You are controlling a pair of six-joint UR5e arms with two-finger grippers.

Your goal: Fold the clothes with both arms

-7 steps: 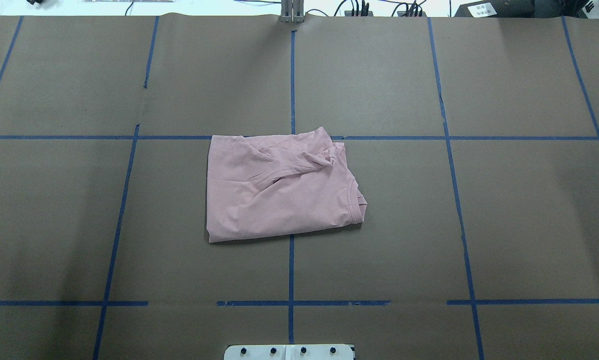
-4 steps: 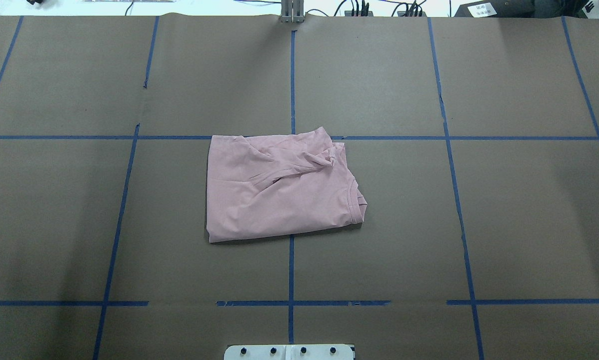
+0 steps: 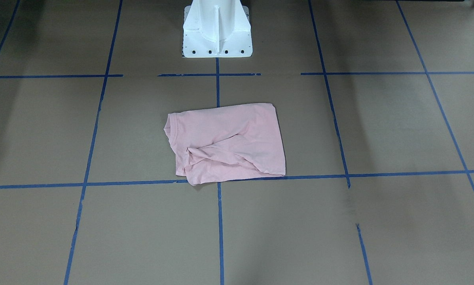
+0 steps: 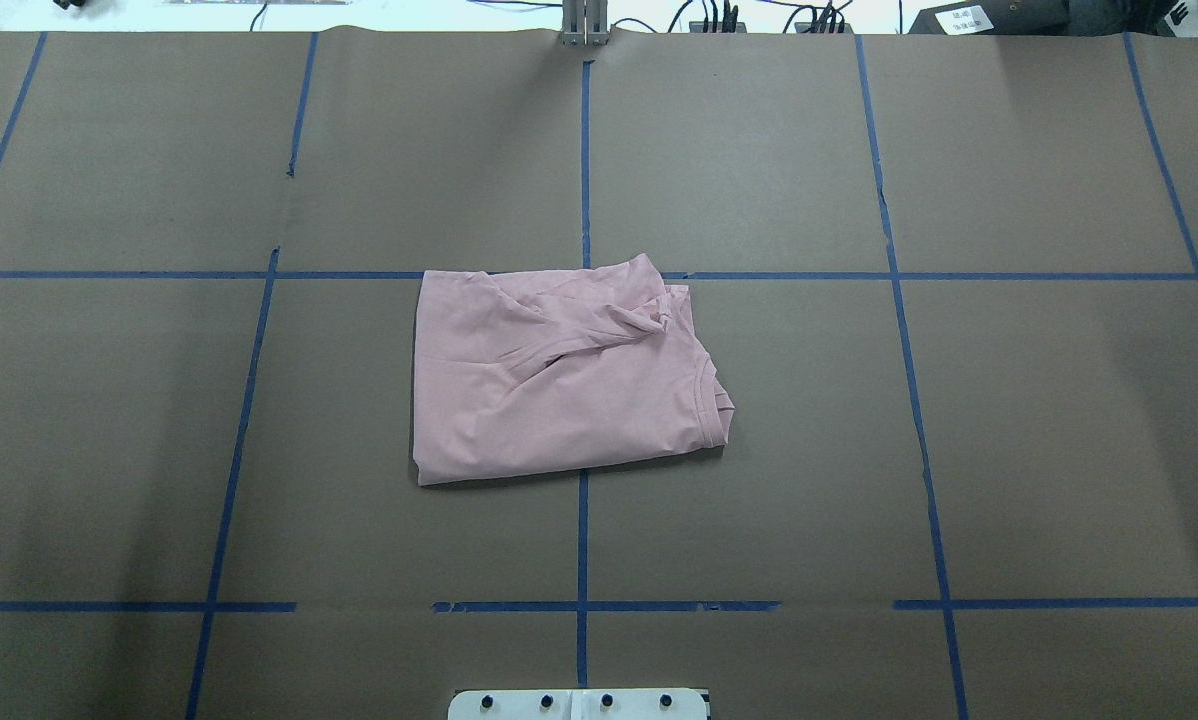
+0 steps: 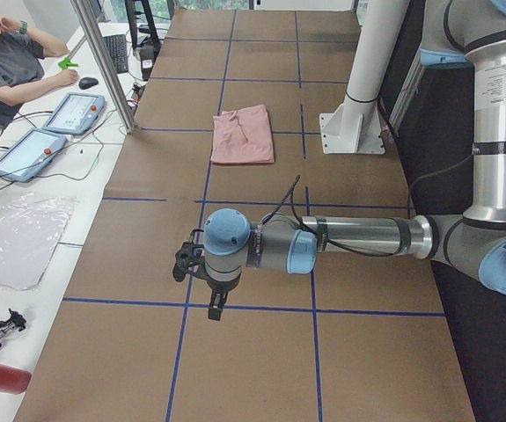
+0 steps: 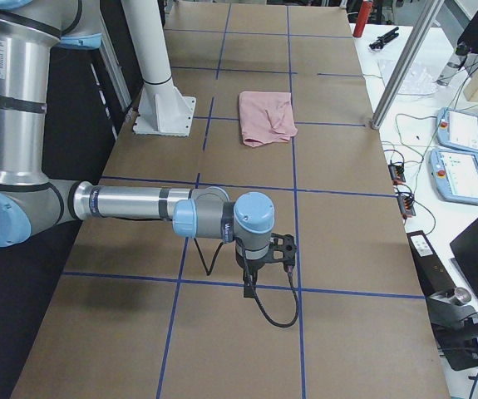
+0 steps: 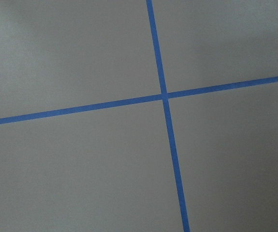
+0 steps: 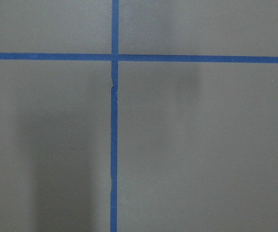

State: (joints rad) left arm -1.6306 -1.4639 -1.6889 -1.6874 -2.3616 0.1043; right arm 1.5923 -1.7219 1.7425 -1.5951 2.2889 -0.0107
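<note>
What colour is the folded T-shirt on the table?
The T-shirt is light pink, seen best in the overhead exterior view.

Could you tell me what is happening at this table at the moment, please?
Nothing is being handled right now. The pink T-shirt lies folded into a rough rectangle at the middle of the table, with its collar at one edge. The left claw and the right claw hang over bare table near opposite ends, well away from the shirt. Whether they are open or shut cannot be told.
</note>
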